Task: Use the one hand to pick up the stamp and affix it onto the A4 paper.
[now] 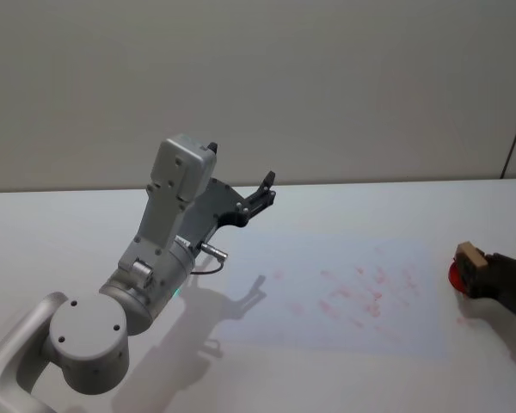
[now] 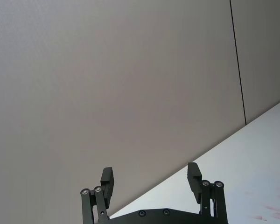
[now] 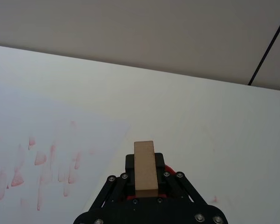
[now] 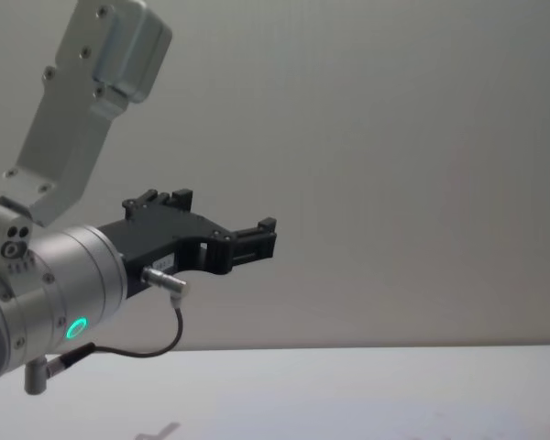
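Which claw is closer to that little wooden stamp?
Right. The right claw grips the stamp itself; the left claw hangs open in the air, across the A4 paper from it.

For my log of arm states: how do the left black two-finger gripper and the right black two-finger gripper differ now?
The left black two-finger gripper is open and empty; the right black two-finger gripper is shut on the tan wooden stamp. The left gripper is raised high above the white table; the right gripper is low, just right of the white A4 paper. Both share the same black linkage build.
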Controlling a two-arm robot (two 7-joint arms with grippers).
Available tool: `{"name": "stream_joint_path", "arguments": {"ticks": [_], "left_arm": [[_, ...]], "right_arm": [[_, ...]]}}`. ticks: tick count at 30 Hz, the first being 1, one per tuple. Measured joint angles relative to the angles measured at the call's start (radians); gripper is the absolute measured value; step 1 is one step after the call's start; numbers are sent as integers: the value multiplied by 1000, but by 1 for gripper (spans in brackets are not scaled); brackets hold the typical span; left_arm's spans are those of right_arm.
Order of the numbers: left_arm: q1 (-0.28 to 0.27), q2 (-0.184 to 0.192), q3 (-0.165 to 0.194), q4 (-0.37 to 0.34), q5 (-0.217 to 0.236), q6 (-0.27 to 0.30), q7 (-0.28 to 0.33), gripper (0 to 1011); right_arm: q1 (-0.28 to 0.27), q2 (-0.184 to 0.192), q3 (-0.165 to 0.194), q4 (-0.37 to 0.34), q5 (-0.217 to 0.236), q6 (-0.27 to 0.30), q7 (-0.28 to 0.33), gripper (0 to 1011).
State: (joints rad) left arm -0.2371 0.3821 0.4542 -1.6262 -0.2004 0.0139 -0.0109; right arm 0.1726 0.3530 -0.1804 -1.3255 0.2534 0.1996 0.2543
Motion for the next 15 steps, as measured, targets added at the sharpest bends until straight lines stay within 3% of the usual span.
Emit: {"name": "stream_joint_path", "arguments": {"ticks": [15], "left_arm": [[0, 0, 0, 0, 0, 0, 0, 1001]], "right_arm": [[50, -35, -21, 13, -4, -8, 5, 220]]}}
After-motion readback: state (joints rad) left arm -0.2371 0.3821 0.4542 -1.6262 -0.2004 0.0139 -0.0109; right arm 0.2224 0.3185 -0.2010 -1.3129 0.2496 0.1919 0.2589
